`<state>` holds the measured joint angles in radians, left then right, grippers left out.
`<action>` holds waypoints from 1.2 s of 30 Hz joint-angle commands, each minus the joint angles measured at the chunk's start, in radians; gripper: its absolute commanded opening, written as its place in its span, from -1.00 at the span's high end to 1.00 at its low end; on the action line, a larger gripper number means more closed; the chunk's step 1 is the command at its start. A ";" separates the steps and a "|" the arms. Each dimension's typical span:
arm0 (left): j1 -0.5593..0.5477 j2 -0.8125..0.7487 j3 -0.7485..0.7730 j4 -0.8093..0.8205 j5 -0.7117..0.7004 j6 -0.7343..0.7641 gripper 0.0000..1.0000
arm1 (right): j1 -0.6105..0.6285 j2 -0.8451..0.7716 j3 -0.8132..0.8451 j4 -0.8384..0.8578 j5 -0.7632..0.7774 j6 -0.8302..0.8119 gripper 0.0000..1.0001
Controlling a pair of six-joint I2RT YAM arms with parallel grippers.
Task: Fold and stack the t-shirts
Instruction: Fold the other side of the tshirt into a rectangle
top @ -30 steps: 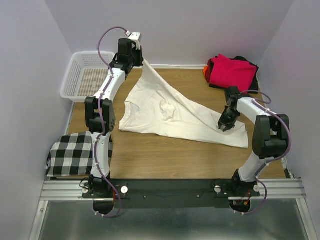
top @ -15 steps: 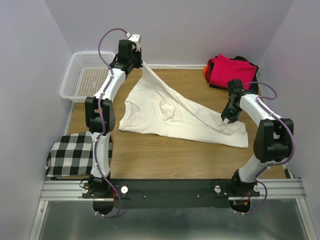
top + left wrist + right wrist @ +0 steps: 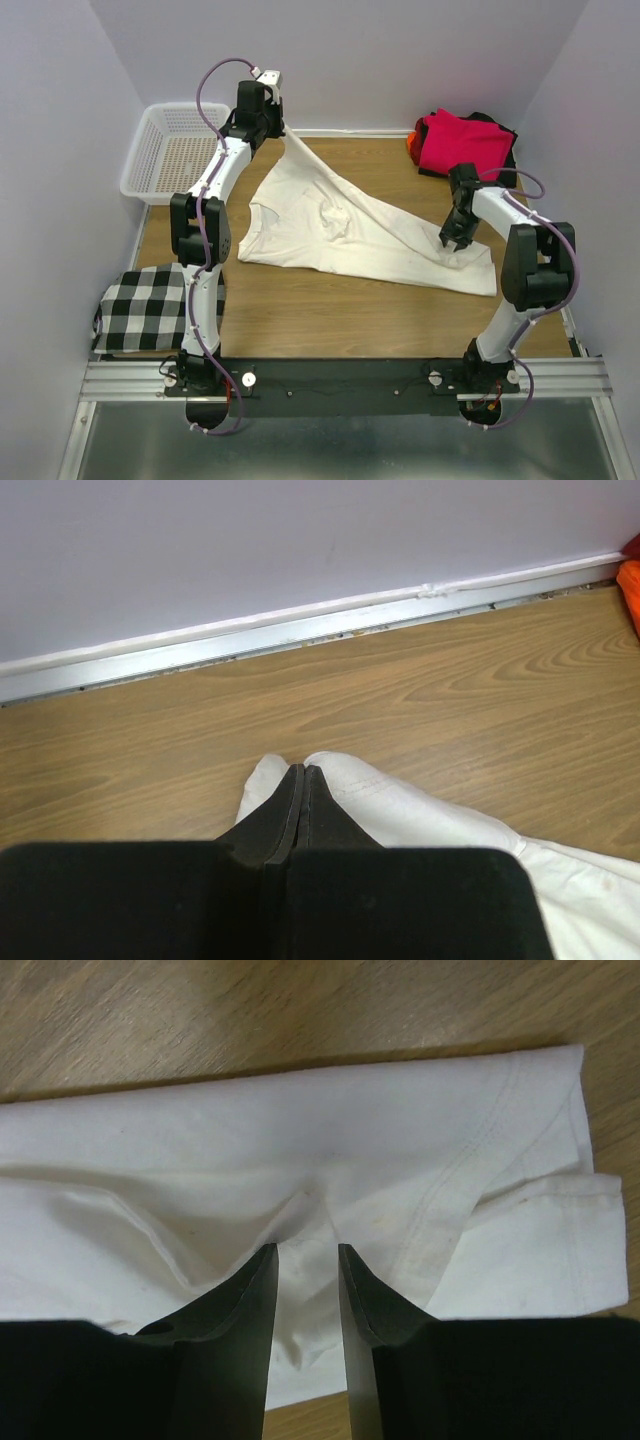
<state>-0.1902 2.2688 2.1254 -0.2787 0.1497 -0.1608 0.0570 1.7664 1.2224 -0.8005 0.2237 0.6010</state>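
Left gripper clamped tight on one corner of the cream t-shirt, holding it lifted at the far edge of the table; same pose as a second ago; rest of the shirt drapes down from it and lies spread across the middle of the table, a wrinkle near its centre.

Right gripper points down on the shirt's right hem; jaws part-way open, a small pucker of cloth rising between the tips; cannot tell if it is pinched; since the earlier frame the tip has shifted slightly away from the near edge, wrist and elbow swung further back, cloth by the tip a bit more bunched.

Folded magenta-red shirt on black and orange ones, far right corner, unmoved.

Basket far left; checked cloth near left.
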 commanded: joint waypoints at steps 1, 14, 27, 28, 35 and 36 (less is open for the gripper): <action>0.001 0.012 -0.008 -0.001 -0.021 0.020 1.00 | -0.002 0.048 0.029 0.044 0.014 -0.006 0.22; 0.000 0.012 -0.010 -0.013 -0.027 0.032 1.00 | 0.000 0.128 0.022 0.098 -0.038 -0.015 0.69; 0.000 0.015 0.030 -0.031 -0.033 0.033 1.00 | -0.002 0.041 0.104 0.031 0.071 -0.029 0.99; 0.000 0.014 0.033 -0.034 -0.035 0.033 1.00 | -0.002 0.035 0.127 0.024 0.080 -0.036 0.99; 0.000 -0.012 0.065 -0.042 -0.048 0.032 1.00 | -0.002 0.037 0.267 -0.025 0.184 -0.067 0.99; 0.000 -0.015 0.070 -0.040 -0.047 0.029 1.00 | -0.003 0.044 0.282 -0.025 0.203 -0.072 0.99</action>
<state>-0.1902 2.2696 2.1433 -0.3103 0.1295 -0.1410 0.0570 1.8294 1.4158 -0.7868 0.3096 0.5583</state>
